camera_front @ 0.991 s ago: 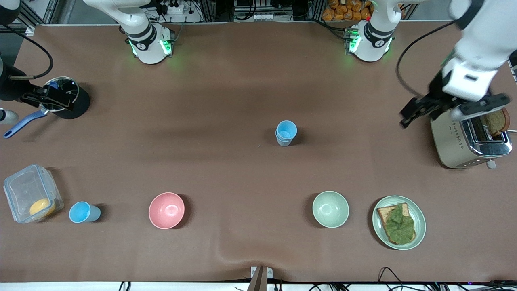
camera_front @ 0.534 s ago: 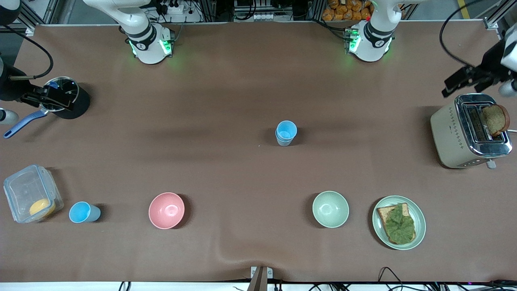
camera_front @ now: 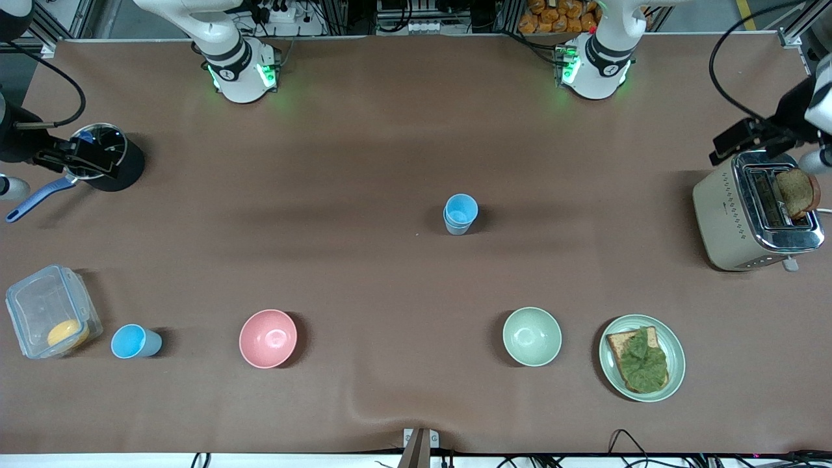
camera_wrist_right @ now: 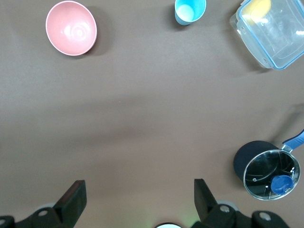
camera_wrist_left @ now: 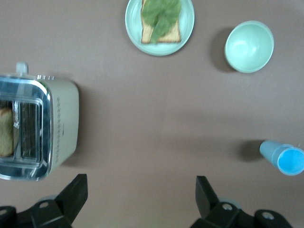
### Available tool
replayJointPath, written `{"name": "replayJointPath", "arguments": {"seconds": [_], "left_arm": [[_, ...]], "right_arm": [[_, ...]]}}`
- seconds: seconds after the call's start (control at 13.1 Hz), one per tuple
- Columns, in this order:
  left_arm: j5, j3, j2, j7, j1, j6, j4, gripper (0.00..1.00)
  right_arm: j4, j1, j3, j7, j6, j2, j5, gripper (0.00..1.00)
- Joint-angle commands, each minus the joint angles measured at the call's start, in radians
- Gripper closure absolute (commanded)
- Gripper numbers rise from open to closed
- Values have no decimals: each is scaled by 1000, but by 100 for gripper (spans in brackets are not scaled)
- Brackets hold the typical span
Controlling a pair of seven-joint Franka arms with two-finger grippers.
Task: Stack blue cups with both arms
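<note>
Two light-blue cups stand nested as one stack in the middle of the table; the stack also shows in the left wrist view. A third blue cup stands alone near the front camera between the clear box and the pink bowl; in the right wrist view it is paler inside. My left gripper hangs open and empty, high beside the toaster at the left arm's end. My right gripper hangs open and empty, high over the pot at the right arm's end. Both are well apart from the cups.
A pink bowl and a green bowl sit near the front camera. A plate with toast and lettuce lies beside the green bowl. A toaster, a black pot and a clear lidded box stand at the table's ends.
My left arm has swung up and away from above the toaster toward the table's end, then dipped slightly. The right arm and all cups have not moved.
</note>
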Motion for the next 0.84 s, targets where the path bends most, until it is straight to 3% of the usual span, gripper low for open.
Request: {"name": "replayJointPath", "arguments": {"seconds": [0.0,0.76], "left_arm": [[24,2,13,7,-20,10,40,0],[15,2,15,-2,-9,16,39,0]], "right_arm": [[15,-9,12,1,-10,4,-15,0],[16,-9,12,-1,-19,4,-13,0]]}}
